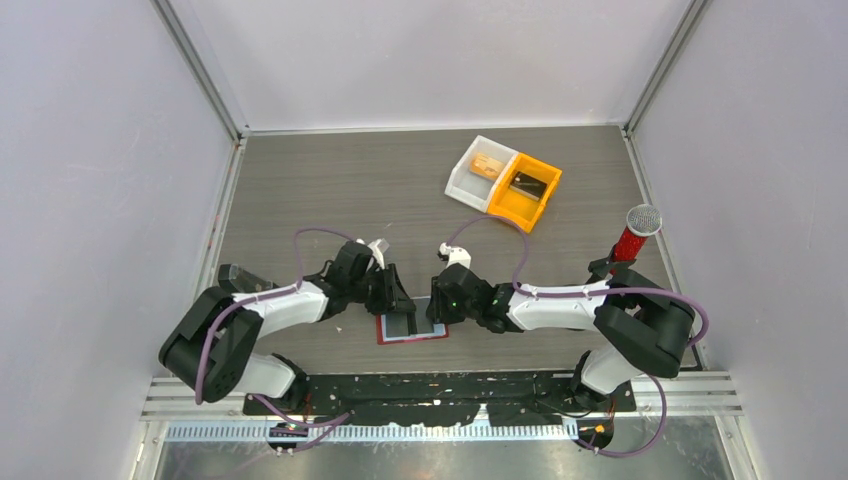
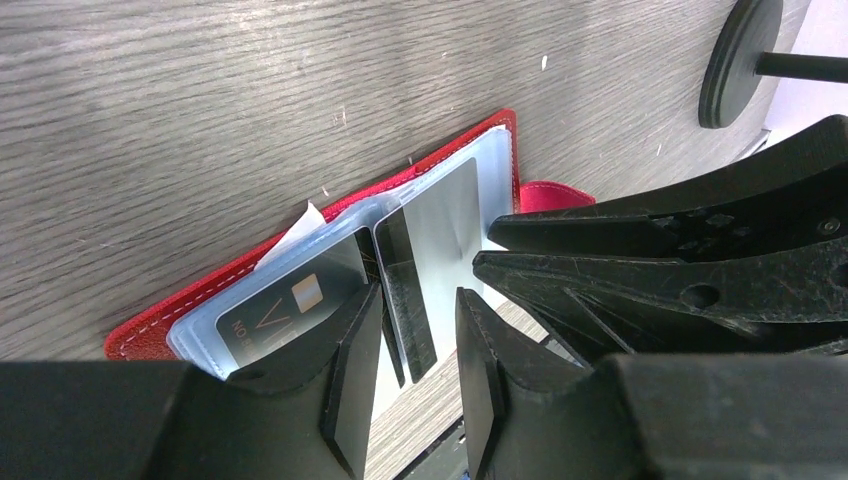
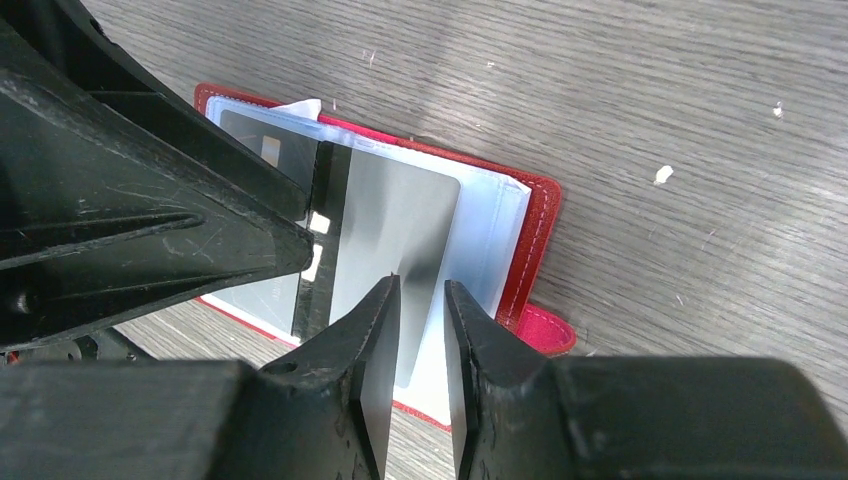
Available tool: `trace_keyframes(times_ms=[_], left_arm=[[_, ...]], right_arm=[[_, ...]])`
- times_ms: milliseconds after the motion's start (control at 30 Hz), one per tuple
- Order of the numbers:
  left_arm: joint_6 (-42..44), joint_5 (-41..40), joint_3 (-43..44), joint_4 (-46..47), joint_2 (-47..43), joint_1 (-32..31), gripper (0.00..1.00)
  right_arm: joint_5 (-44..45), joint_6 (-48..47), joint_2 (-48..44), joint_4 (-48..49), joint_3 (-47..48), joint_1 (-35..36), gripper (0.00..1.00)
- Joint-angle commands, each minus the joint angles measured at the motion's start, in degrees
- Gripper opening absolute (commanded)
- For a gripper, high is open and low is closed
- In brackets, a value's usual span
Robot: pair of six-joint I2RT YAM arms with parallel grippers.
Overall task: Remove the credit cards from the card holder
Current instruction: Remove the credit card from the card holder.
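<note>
Right gripper [image 3: 422, 340], jaws narrowly parted, straddles the near edge of a silver credit card [image 3: 390, 220]; left gripper [image 2: 418, 370], jaws wider, straddles its black-striped edge. Neither pinches it. Beneath both lies the open red card holder [image 3: 537, 230].

Pebbled red card holder [image 3: 540, 240] (glossy plastic inside) on matt woodgrain table [image 3: 650, 90].

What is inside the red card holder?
Clear sleeves with a dark chip card and a silver card with a black stripe; a white paper slip peeks out. Jaws hide the near ends.
</note>
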Motion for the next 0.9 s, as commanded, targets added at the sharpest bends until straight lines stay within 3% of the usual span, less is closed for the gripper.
trace_keyframes(times_ms=[0,233,533,867], left_arm=[[-1.01,1.50,-0.88,4.22,0.91,-0.26,0.35],[-4.20,3.45,-1.94,7.41,0.75,-0.36,0.32],[-7.15,4.63,-2.93,9.12,-2.00,-0.33,0.21],[-8.81,6.15,-4.28,13.72,-0.71,-0.31,0.19]], right_arm=[[-0.22,0.79,0.24,1.41,-0.81,-0.24,0.30],[-0.53,0.92,0.53,1.69,-0.91,-0.38,0.29],[-0.82,0.90,0.80,1.94,-0.86,-0.43,0.28],[-2.11,1.23,1.46,3.28,-1.34,-0.77,0.25]])
